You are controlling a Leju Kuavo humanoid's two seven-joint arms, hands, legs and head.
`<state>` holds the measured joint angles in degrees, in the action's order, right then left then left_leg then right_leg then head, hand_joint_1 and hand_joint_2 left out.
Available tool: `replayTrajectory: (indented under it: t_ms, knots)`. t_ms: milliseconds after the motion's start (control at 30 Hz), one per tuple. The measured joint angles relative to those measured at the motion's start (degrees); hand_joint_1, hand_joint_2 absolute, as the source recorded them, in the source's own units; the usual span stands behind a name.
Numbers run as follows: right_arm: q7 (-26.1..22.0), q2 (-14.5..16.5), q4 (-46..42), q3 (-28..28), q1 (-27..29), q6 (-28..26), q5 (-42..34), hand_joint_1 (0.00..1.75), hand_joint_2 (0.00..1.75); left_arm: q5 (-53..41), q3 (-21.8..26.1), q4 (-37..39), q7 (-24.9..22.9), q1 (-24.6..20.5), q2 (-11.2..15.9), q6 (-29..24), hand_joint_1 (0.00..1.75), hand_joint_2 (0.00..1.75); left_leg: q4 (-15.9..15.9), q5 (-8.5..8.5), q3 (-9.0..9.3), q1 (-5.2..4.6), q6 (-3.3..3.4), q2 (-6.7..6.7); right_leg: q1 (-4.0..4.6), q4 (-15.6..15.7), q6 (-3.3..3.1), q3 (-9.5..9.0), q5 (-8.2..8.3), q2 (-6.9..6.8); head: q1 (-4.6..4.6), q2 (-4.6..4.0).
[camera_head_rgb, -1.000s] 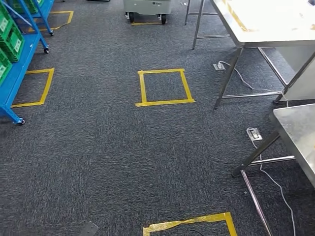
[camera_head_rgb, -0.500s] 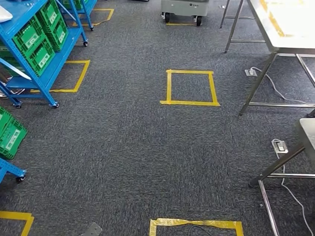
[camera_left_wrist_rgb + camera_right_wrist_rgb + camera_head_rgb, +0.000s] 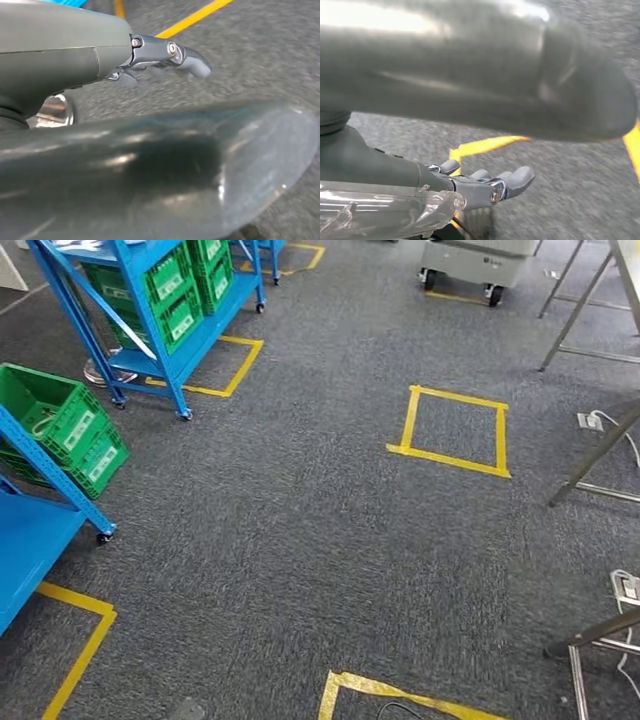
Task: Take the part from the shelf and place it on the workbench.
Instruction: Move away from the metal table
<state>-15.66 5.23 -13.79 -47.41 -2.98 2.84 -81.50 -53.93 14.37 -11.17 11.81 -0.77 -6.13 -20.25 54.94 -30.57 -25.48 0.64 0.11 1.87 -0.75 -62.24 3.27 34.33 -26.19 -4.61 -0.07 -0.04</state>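
Presently, no loose part can be made out; judged from the task, it should lie in one of the green bins on the blue shelving. One blue shelf (image 3: 162, 335) stands in the upper left of the head view, green bins (image 3: 175, 295) stacked flat on its lower tier. A second blue shelf (image 3: 34, 530) occupies the left edge, with two more green bins (image 3: 64, 430) on the carpet beside it; the near one shows an open interior, contents too small to tell.

The shelves rest on castors beside yellow tape squares (image 3: 453, 430) on the grey carpet (image 3: 287, 540), which appear to mark standing positions. Metal table legs (image 3: 596, 455) enter at the right edge; a grey wheeled cart (image 3: 472, 262) sits at the top.

The left hand (image 3: 166, 52) hangs above the carpet, fingers extended and nearly straight, holding nothing. The right hand (image 3: 490, 185) is likewise extended over the carpet near yellow tape, fingers apart, empty. Both arms appear lowered at the robot's sides, consistent with an approach to the shelf; the pick is not yet begun.
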Motion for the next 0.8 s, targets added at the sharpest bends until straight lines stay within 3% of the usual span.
replayTrajectory:
  t_ms: [67,133,167,233,267,333,367,433,467,533,567,633,700,800]
  knots:
    - [0.0,0.0,0.0,0.0,0.3,0.0,0.0,0.00,0.00,0.1,0.0,0.0,0.3,-0.1,0.0,0.1,0.00,0.00,0.0,-0.24,0.57,0.04,0.44,-1.62,-0.32,-6.8,0.40,3.98,-2.60,3.64,0.15,-0.01]
    - [0.0,0.0,0.1,-0.1,0.6,0.0,0.0,0.00,0.00,0.2,0.0,0.0,0.7,0.0,-0.1,0.1,0.00,0.00,0.0,-0.81,1.23,-0.02,0.63,-3.49,-0.28,-13.0,0.54,8.52,-4.14,4.48,0.36,-0.01]
    - [0.0,0.0,0.1,-0.1,0.7,0.1,0.0,0.00,0.00,0.3,0.0,0.0,0.9,0.2,-0.1,0.1,0.00,0.00,0.0,-1.20,1.77,0.00,0.59,-4.43,-0.27,-13.6,0.52,9.68,-3.79,4.60,0.39,-0.01]
    - [0.0,0.0,0.1,-0.2,0.9,0.1,0.0,0.00,0.00,0.6,0.1,0.0,1.4,0.4,-0.1,0.1,0.00,0.00,0.0,-2.34,3.32,0.26,0.26,-6.31,-0.36,-8.7,0.56,9.03,-0.79,5.14,0.40,-0.01]
    - [0.0,0.0,0.1,-0.2,1.0,0.1,0.0,0.00,0.00,0.7,0.1,0.0,1.6,0.5,-0.1,0.1,0.00,0.00,0.0,-3.09,4.07,0.41,-0.02,-7.15,-0.56,-4.7,0.76,8.01,2.00,6.15,0.45,-0.01]
    - [0.0,0.0,0.2,-0.3,0.9,0.1,0.0,0.00,0.00,0.9,0.1,0.0,2.1,0.4,-0.1,0.2,0.00,0.00,-0.4,-4.44,5.00,0.77,-0.76,-8.60,-0.66,0.8,0.68,6.62,5.19,7.91,0.64,-0.01]
    - [-0.1,0.0,0.2,-0.3,0.8,0.1,0.0,0.00,0.00,1.0,0.1,0.0,2.1,0.4,-0.1,0.2,0.00,0.00,-0.8,-4.64,5.31,0.95,-1.22,-9.06,-0.57,1.7,0.33,6.36,5.71,8.34,0.72,-0.01]
    - [-0.1,0.0,0.2,-0.3,0.6,0.1,-0.1,0.00,0.00,1.1,0.1,0.0,2.2,0.5,-0.1,0.2,0.00,0.00,-1.1,-3.87,5.67,1.25,-2.05,-9.06,-0.19,2.1,-0.91,5.34,4.48,7.37,0.67,0.00]
    - [-0.1,0.0,0.1,-0.3,0.7,0.1,-0.2,0.00,0.00,1.1,0.1,0.0,2.3,0.4,-0.1,0.2,0.00,0.00,0.5,-2.80,5.06,1.20,-2.30,-7.92,-0.10,2.4,-1.43,4.55,4.00,6.82,0.56,0.00]
    - [-0.1,0.0,0.1,-0.4,1.0,0.1,-0.3,0.00,0.00,1.1,0.1,0.0,2.7,0.2,-0.1,0.2,0.00,0.00,7.6,-1.54,0.55,0.71,-2.27,-4.60,0.10,3.2,-2.11,2.37,2.75,5.52,0.31,0.01]
    - [-0.1,0.0,0.1,-0.4,1.2,0.1,-0.3,0.00,0.00,1.1,0.1,0.0,2.9,0.2,-0.2,0.2,0.00,0.00,11.8,-2.18,-2.72,0.36,-2.09,-3.28,0.27,3.6,-2.30,1.24,2.06,4.84,0.23,0.00]
    - [-0.1,0.0,0.1,-0.4,1.2,0.1,-0.3,0.00,0.00,1.1,0.1,0.0,3.2,0.4,-0.1,0.1,0.00,0.00,16.7,-6.76,-8.40,-0.38,-1.70,-2.54,0.66,4.1,-2.68,-1.40,0.49,3.54,0.24,0.00]
    - [-0.1,0.0,0.1,-0.4,1.1,0.1,-0.3,0.00,0.00,1.1,0.1,0.0,3.4,0.7,0.0,0.1,0.00,0.00,16.6,-10.40,-11.48,-0.98,-1.20,-2.51,0.94,4.4,-2.94,-4.24,-1.22,2.49,0.21,0.01]
    - [-0.1,0.0,0.1,-0.4,1.0,0.1,-0.3,0.00,0.00,1.1,0.1,0.0,3.5,0.7,0.0,0.0,0.00,0.00,15.3,-10.78,-12.39,-1.25,-0.86,-2.49,1.07,4.5,-3.00,-5.85,-2.21,1.91,0.20,0.02]
